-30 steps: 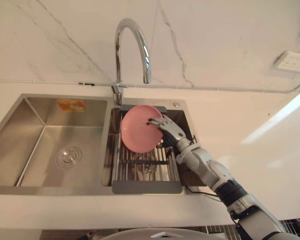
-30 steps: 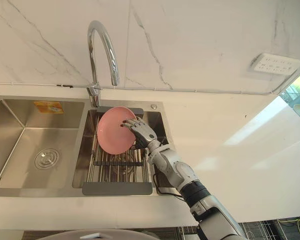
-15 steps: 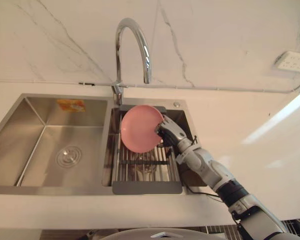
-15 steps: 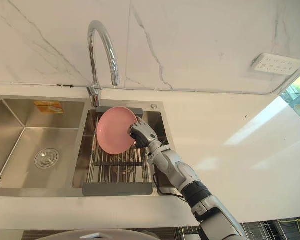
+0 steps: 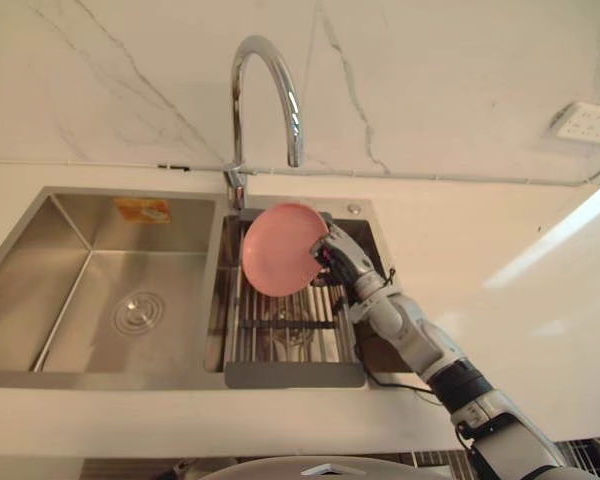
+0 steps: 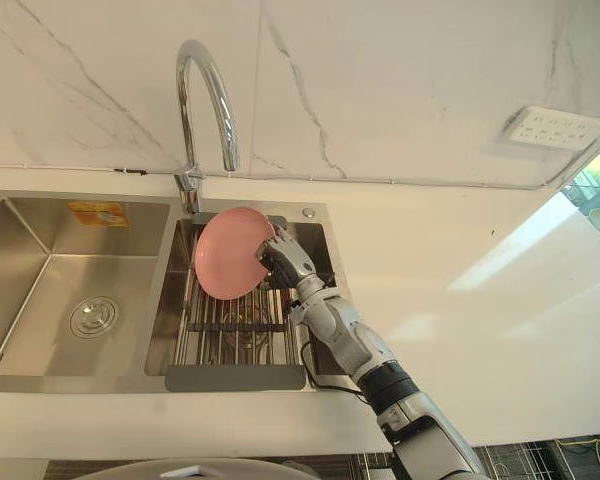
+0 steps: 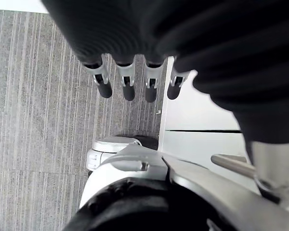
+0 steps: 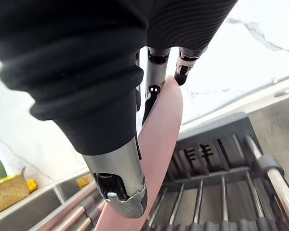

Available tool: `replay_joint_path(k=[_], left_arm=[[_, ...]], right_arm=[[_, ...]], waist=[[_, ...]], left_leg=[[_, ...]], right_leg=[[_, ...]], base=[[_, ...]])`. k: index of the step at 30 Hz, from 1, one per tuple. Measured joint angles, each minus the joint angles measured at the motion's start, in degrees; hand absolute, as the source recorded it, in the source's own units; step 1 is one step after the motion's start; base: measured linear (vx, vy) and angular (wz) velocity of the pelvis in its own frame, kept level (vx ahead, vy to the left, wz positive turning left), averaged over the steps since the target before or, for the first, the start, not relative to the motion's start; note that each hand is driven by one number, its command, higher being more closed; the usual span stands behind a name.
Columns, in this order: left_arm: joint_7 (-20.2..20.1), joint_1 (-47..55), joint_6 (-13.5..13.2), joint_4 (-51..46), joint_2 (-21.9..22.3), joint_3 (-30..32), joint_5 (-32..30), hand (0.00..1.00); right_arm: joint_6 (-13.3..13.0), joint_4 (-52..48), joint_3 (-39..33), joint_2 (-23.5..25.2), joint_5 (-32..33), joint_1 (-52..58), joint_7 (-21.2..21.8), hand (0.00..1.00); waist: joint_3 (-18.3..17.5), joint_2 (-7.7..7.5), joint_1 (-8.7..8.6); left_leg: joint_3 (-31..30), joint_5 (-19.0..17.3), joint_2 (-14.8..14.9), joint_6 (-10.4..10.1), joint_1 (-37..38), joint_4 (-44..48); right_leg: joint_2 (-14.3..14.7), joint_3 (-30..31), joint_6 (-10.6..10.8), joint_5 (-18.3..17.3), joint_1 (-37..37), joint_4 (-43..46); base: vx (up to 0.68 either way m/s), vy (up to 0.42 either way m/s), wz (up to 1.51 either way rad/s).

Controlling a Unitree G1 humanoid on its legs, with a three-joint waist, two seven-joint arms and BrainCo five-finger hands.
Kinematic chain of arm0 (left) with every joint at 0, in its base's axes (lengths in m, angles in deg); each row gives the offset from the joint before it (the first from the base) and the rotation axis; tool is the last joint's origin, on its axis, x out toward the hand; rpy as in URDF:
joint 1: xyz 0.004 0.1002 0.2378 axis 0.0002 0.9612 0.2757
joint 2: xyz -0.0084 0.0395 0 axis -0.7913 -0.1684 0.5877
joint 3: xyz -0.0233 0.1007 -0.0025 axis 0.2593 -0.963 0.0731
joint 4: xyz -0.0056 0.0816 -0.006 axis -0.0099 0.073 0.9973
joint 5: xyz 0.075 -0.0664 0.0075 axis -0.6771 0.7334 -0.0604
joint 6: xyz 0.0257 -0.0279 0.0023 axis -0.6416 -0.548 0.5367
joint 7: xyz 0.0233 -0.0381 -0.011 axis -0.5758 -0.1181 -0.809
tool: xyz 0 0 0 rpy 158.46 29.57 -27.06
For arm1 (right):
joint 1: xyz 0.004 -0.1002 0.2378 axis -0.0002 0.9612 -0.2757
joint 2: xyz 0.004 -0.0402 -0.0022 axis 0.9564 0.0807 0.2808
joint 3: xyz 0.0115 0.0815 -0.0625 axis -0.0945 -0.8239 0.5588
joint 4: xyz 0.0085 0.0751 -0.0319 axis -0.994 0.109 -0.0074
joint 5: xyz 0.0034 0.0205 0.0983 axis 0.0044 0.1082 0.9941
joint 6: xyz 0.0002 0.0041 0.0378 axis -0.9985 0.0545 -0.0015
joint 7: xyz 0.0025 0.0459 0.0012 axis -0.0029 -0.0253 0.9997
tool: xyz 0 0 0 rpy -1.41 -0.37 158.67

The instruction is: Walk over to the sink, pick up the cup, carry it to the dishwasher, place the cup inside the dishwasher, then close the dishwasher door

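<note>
Steel sink (image 5: 80, 225) fills mid-frame; right hand (image 5: 342, 262) pinches a pink plate (image 5: 280, 250) above the rack (image 5: 295, 330), while the left hand (image 7: 128, 79) hangs with straight fingers. Pickup looks done; carrying, loading and door-closing remain.

Looks like a kitchen. Shown by a double steel sink (image 5: 80, 380) sunk into a white tabletop (image 5: 480, 250), with a tall curved faucet (image 5: 242, 70) behind it, a metal drying rack (image 5: 295, 375) across the right basin, a pink plate (image 5: 280, 250) above that rack, a white marble wall (image 5: 460, 80) and a wall socket (image 5: 587, 123).
</note>
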Motion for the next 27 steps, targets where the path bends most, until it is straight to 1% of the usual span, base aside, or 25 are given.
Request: replay_joint_path(k=[1,2,4,5,7,9,10,12,15,18,19,23,27], left_arm=[[0.0,0.0,0.0,0.0,0.1,0.1,0.0,0.00],[0.0,0.0,0.0,-0.1,0.3,0.2,0.0,0.00],[0.0,0.1,0.0,-0.2,0.5,0.2,0.0,0.00],[0.1,0.3,0.0,-0.4,0.5,0.2,0.0,0.00],[0.1,0.5,0.0,-0.6,0.5,0.2,0.0,0.00],[0.1,0.8,0.0,-0.6,0.6,0.2,0.0,0.00],[0.1,0.9,0.0,-0.6,0.5,0.2,0.0,0.00],[0.2,1.1,0.0,-0.6,0.5,0.2,0.0,0.00],[0.3,1.7,0.0,-0.6,0.6,0.3,0.0,0.00],[0.8,2.2,0.0,-0.5,0.6,0.2,0.0,0.00],[1.1,2.3,0.0,-0.3,0.6,0.2,0.0,0.00],[1.3,3.0,0.0,0.0,0.6,0.2,0.0,0.00],[1.3,3.7,0.2,0.6,0.6,0.2,0.0,0.00]], right_arm=[[0.0,-0.8,-1.0,0.2,0.0,0.0,-0.8,1.00],[0.1,-3.2,-3.5,0.3,0.0,0.0,-2.4,1.00],[0.8,-7.1,-7.2,0.2,0.2,-0.1,-4.2,1.00],[1.3,-9.3,-9.7,-0.2,0.2,-0.3,-4.7,1.00],[1.5,-10.0,-11.8,-1.0,0.2,-0.3,-5.1,1.00],[2.4,-11.5,-13.1,-2.0,0.3,-0.1,-5.1,1.00],[2.4,-12.2,-13.6,-2.7,0.3,0.0,-5.1,1.00],[2.2,-14.7,-16.1,-3.8,1.0,1.0,-4.8,1.00],[2.1,-18.2,-20.2,-3.9,2.8,3.1,-4.8,1.00],[1.7,-19.0,-22.2,-5.0,4.4,5.0,-4.7,1.00],[1.7,-19.5,-22.8,-5.0,4.9,5.7,-4.2,1.00],[1.7,-21.7,-24.9,-4.9,5.2,8.8,-3.9,1.00],[2.0,-23.5,-30.0,-4.8,6.6,12.5,-4.0,1.00]], waist=[[0.1,0.10,-0.05],[0.2,0.37,-0.12],[0.3,0.69,-0.08],[0.2,0.74,-0.17],[0.2,0.72,-0.51],[0.2,0.73,-1.14],[0.2,0.72,-1.46],[0.2,0.73,-1.57],[0.2,0.74,-1.81],[0.2,0.74,-2.78],[0.2,0.75,-3.02],[0.0,0.90,-3.11],[-0.4,1.18,-3.80]], left_leg=[[0.0,0.0,0.0,0.0,0.0,0.0],[0.0,0.0,-0.1,0.1,0.0,0.0],[0.0,0.0,-0.1,0.1,0.0,0.0],[0.1,0.0,-0.1,0.1,0.0,0.0],[0.3,0.0,-0.1,0.1,0.1,0.0],[0.5,0.0,-0.1,0.0,0.2,0.0],[0.6,-0.1,-0.1,0.0,0.2,0.0],[1.4,-0.3,0.0,-0.3,0.3,0.0],[2.9,-0.5,0.1,-0.3,0.3,0.0],[3.7,-0.9,0.1,-0.2,0.5,0.0],[4.2,-1.0,0.1,-0.2,0.6,0.0],[6.1,-1.6,0.1,0.0,1.3,0.0],[8.6,-2.1,0.1,0.1,1.1,0.0]], right_leg=[[0.0,0.0,0.0,0.0,0.0,0.0],[-0.1,0.0,0.0,0.0,0.0,0.0],[-0.1,0.1,0.0,0.1,0.0,0.0],[-0.1,0.1,-0.1,0.2,0.0,0.0],[-0.1,0.3,-0.2,0.2,0.0,0.0],[-0.1,0.6,-0.2,0.3,-0.1,0.0],[-0.1,1.0,-0.2,0.3,-0.1,0.0],[0.0,1.7,-0.2,0.4,-0.4,0.0],[0.1,3.1,-0.4,0.7,-1.0,0.0],[0.1,4.0,-0.3,1.0,-1.2,0.0],[0.1,4.5,-0.2,1.1,-1.3,-0.1],[0.3,6.4,0.1,1.2,-1.5,-0.2],[0.4,8.6,0.2,1.6,-2.8,-0.2]], base=[[0.00,0.000,0.00],[0.00,0.000,0.00],[0.00,0.000,0.00],[0.00,0.000,0.00],[0.00,0.000,-0.05],[0.00,0.000,-0.06],[0.00,0.003,-0.09],[0.01,0.009,-0.17],[0.00,0.013,-0.22],[-0.01,0.018,-0.17],[-0.01,0.022,-0.18],[-0.01,0.018,-0.27],[0.01,0.019,-0.28]])
